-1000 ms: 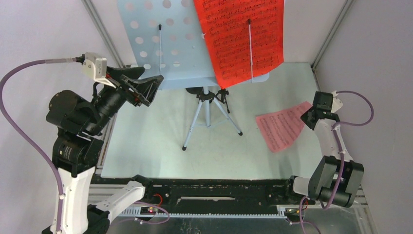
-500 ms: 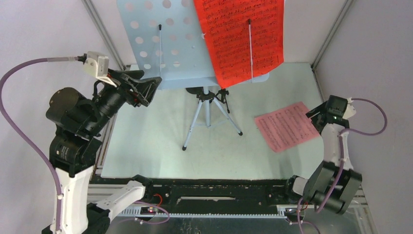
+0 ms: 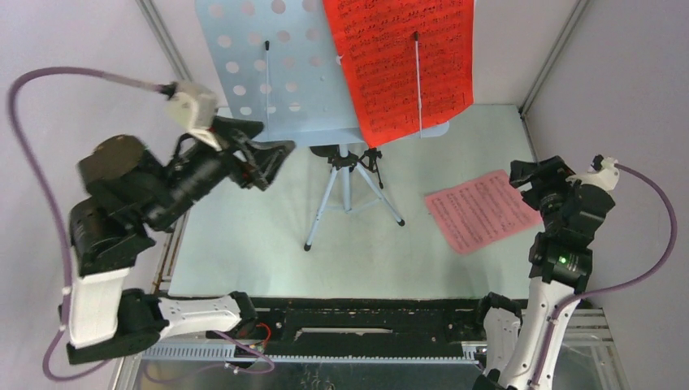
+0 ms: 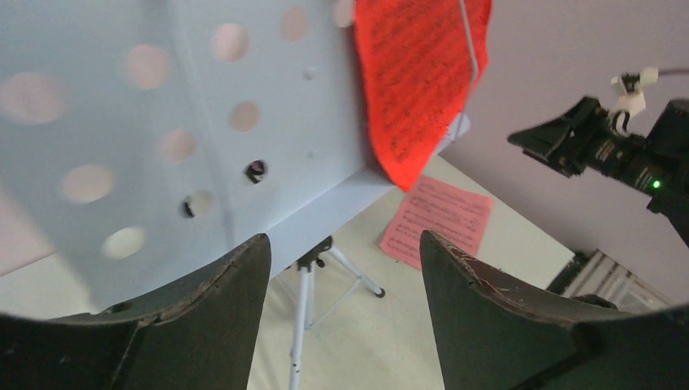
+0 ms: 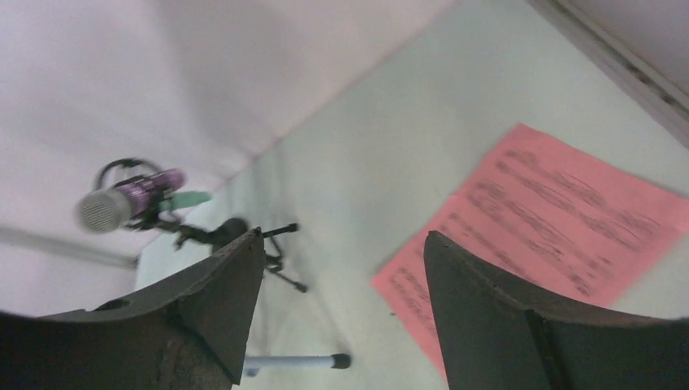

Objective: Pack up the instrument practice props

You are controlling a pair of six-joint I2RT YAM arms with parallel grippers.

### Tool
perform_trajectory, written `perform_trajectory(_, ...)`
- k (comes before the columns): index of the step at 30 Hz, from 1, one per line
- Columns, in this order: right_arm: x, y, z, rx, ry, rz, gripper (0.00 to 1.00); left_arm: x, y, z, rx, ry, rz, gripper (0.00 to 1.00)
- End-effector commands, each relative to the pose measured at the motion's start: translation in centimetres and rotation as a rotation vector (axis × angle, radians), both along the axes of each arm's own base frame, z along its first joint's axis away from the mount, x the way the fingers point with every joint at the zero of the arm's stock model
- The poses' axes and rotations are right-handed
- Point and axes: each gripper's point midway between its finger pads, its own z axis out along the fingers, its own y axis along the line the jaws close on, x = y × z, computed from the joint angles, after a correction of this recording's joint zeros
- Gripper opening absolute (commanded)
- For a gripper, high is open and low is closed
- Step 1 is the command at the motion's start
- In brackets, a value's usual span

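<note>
left pincer (image 4: pixel 345 244) fingers (image 4: pixel 219 301): matt black plastic, rough-looking, pale scuffs along the edges; right pincer (image 5: pixel 345 240) has the same finish. Just ahead of the left pincer, the music desk (image 4: pixel 162 122) is a smooth pale-blue punched sheet with a satin look (metal or plastic, can't tell), and the red sheet (image 4: pixel 414 81) on it is matt printed paper. Below the right pincer, the pink sheet (image 5: pixel 552 227) is matt paper on a smooth matt pale table (image 5: pixel 390 130); beyond its left finger, the microphone (image 5: pixel 130 199) has a glittery purple body and grey mesh head, and the tripod (image 5: pixel 284 363) leg is a smooth pale tube with a black tip.
</note>
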Motion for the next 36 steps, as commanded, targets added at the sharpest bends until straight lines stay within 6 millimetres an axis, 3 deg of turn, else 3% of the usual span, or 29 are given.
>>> perform_trajectory(1,-1.0,5.0,7.7,-0.061,-0.196,0.252,0.79,1.5,-4.3,-1.4,0.078,0.028,-0.013,0.76)
perform_trajectory(8,-5.2,11.3,16.5,-0.152,-0.412,0.550,0.77,0.7,-8.4,0.6,-0.010,-0.011,-0.164,0.83)
perform_trajectory(13,-8.4,14.6,20.6,-0.184,-0.497,0.711,0.76,1.5,-9.4,0.7,-0.024,0.019,-0.160,0.85)
perform_trajectory(18,-10.3,16.7,22.9,-0.190,-0.531,0.840,0.75,2.8,-10.3,0.8,-0.095,0.078,-0.207,0.84)
perform_trajectory(23,-10.7,17.3,24.4,-0.192,-0.524,0.875,0.74,3.6,-10.6,1.8,-0.142,0.065,-0.211,0.84)
perform_trajectory(31,-9.8,18.7,25.9,-0.176,-0.500,0.931,0.72,4.6,-10.5,2.9,-0.235,0.085,-0.222,0.85)
perform_trajectory(36,-7.8,20.2,26.0,-0.147,-0.461,0.919,0.71,5.5,-10.3,2.8,-0.256,0.093,-0.198,0.85)
